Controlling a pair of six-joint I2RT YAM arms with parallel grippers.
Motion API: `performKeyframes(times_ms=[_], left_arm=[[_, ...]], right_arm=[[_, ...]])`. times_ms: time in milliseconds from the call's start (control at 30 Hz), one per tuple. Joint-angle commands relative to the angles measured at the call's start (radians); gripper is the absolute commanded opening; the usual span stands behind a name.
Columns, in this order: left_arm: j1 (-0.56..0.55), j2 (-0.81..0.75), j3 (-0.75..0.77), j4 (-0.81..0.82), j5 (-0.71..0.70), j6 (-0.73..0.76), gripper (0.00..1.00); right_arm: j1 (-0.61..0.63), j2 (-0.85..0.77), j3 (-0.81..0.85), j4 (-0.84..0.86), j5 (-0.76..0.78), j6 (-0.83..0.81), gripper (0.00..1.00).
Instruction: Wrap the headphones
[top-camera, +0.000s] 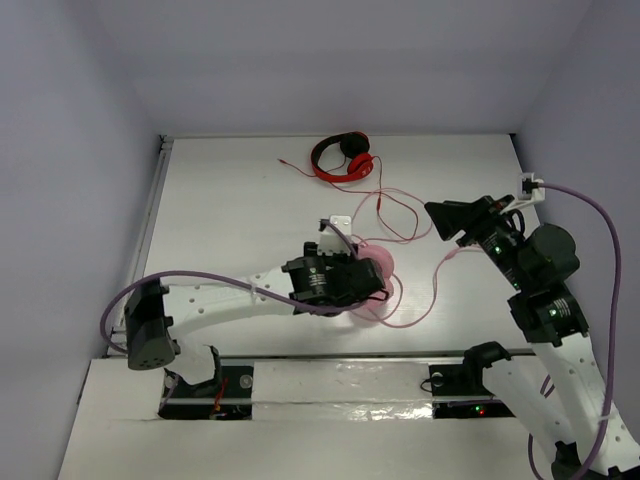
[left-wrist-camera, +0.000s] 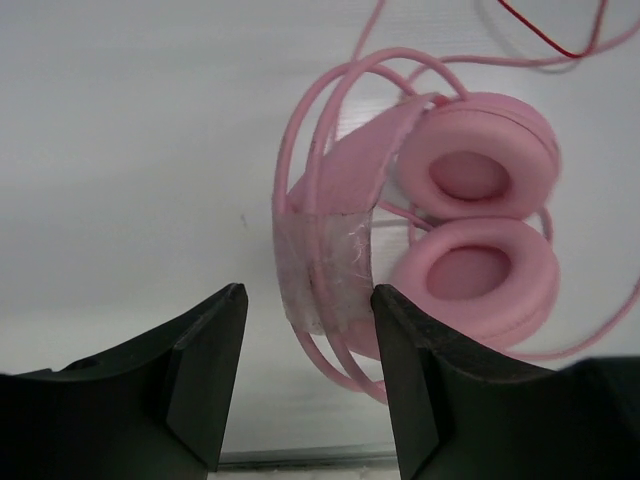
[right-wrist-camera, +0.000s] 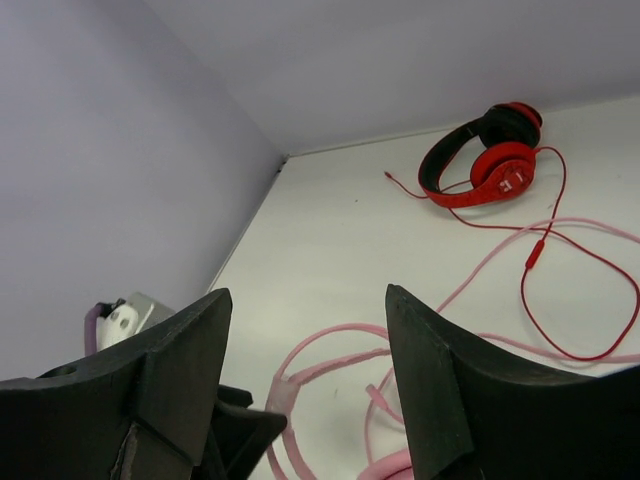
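The left gripper (left-wrist-camera: 308, 295) stands partly open and holds nothing; its two dark fingers (left-wrist-camera: 205, 365) hang to either side of the headband (left-wrist-camera: 345, 190) of the pink headphones (left-wrist-camera: 478, 178), and whether they touch it cannot be told. The right gripper (right-wrist-camera: 307, 295) is also partly open with nothing between its jaws, raised over the right side of the table (top-camera: 230, 220). The pink headphones lie near the middle of the table, in front of the left arm. From the top view the left wrist covers most of them, so only parts of both cups and some loops of the pink cable (top-camera: 430, 300) show. The left wrist view shows two round ear cups side by side, with several turns of cable running along and around the headband. A patch of clear, crinkled tape (left-wrist-camera: 325, 265) covers the headband's near part. The cable leaves that picture at the top and right, and its end is not to be made out. A second pair, the red-and-black headphones (right-wrist-camera: 485, 160), lies at the far edge of the table, well apart, and its thin red cable (right-wrist-camera: 590, 260) trails toward the pink one. One red cup bears a small white mark, too small to read. No writing can be read.
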Motion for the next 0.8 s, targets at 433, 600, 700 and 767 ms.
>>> performKeyframes(times_ms=[433, 600, 700, 767], left_arm=[[0.258, -0.168, -0.349, 0.364, 0.091, 0.093, 0.58], [0.325, -0.252, -0.45, 0.515, 0.208, 0.118, 0.59], [0.385, -0.32, -0.539, 0.628, 0.312, 0.15, 0.61], [0.415, -0.299, -0.551, 0.621, 0.337, 0.163, 0.62]], right_arm=[[-0.004, 0.062, -0.011, 0.066, -0.06, 0.025, 0.69], [-0.004, 0.077, -0.013, 0.063, -0.062, 0.014, 0.69], [-0.004, 0.089, -0.013, 0.066, -0.063, 0.012, 0.68], [-0.004, 0.097, -0.013, 0.074, -0.066, 0.012, 0.68]])
